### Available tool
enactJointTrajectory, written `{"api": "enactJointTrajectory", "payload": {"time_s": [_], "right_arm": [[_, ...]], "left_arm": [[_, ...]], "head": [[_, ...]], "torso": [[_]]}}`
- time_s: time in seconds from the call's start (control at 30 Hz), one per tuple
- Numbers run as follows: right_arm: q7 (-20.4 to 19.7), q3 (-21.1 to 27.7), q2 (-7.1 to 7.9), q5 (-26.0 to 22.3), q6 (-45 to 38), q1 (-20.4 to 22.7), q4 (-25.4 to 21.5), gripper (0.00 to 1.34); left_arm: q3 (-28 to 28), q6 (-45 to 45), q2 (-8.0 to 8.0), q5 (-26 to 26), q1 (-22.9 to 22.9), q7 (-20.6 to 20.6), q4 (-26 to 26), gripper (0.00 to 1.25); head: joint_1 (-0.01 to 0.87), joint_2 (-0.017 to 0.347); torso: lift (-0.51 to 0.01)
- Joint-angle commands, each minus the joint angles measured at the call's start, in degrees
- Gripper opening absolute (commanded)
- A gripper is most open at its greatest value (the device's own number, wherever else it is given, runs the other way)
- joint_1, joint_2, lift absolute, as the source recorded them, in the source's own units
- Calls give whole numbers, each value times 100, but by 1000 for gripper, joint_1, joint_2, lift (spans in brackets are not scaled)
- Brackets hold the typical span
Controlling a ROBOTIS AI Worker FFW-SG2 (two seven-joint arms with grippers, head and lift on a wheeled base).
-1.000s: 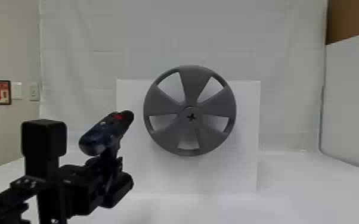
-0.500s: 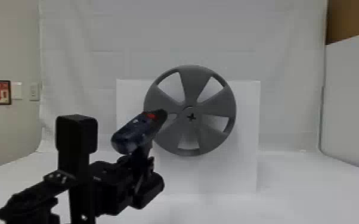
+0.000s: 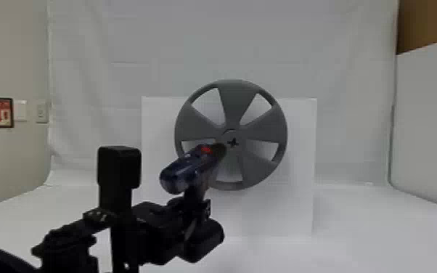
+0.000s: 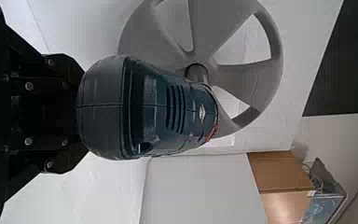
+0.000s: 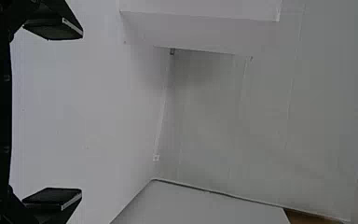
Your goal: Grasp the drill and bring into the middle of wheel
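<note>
In the head view my left gripper (image 3: 196, 210) is shut on the drill (image 3: 188, 168) by its handle, with the drill's battery base below the fingers. The drill's nose overlaps the lower left of the hub of the grey wheel (image 3: 261, 127); whether they touch, I cannot tell. In the left wrist view the drill (image 4: 149, 109) hides the fingertips of my left gripper (image 4: 81, 112), and the wheel (image 4: 256, 77) stands beyond it, hub beside the drill's body. My right gripper (image 5: 79, 114) is open with nothing between its fingers in the right wrist view.
The wheel is mounted on a white block (image 3: 299, 207) standing on the white table (image 3: 384, 232). White sheeting (image 3: 337, 54) hangs behind, and a white panel (image 3: 428, 127) stands at the right. A brown box (image 4: 279, 172) lies beyond in the left wrist view.
My left gripper has carried the drill rightward and slightly down across the head view, from left of the wheel to in front of its lower left, with the nose now close beside the hub.
</note>
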State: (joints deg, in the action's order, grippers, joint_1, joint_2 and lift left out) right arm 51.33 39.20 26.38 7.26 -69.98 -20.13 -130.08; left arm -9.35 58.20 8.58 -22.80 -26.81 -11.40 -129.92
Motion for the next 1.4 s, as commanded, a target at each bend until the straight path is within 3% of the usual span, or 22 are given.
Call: {"api": "enactJointTrajectory", "payload": {"time_s": [0.0, 0.33, 0.67, 0.83, 1.37], "right_arm": [[0, -26, 17, 12, -16, 0, 0, 1227], [0, -123, 43, 56, -42, -18, 0, 1227], [0, -167, 52, 82, -60, -26, 0, 1227], [0, -176, 52, 82, -69, -9, 0, 1227], [0, -263, 52, 144, -86, -9, 9, 1227]], "left_arm": [[-75, -116, -58, -23, -96, -3, 195, 26], [-348, -468, -225, 215, -360, -3, 617, 26], [-462, -538, -304, 285, -465, 24, 889, 26], [-524, -564, -322, 302, -500, 305, 951, 26], [-576, -819, -392, 285, -703, 340, 1495, 26]], "head": [[54, 31], [54, 31], [54, 31], [54, 31], [54, 31]], "torso": [[-403], [-403], [-403], [-403], [-403]]}}
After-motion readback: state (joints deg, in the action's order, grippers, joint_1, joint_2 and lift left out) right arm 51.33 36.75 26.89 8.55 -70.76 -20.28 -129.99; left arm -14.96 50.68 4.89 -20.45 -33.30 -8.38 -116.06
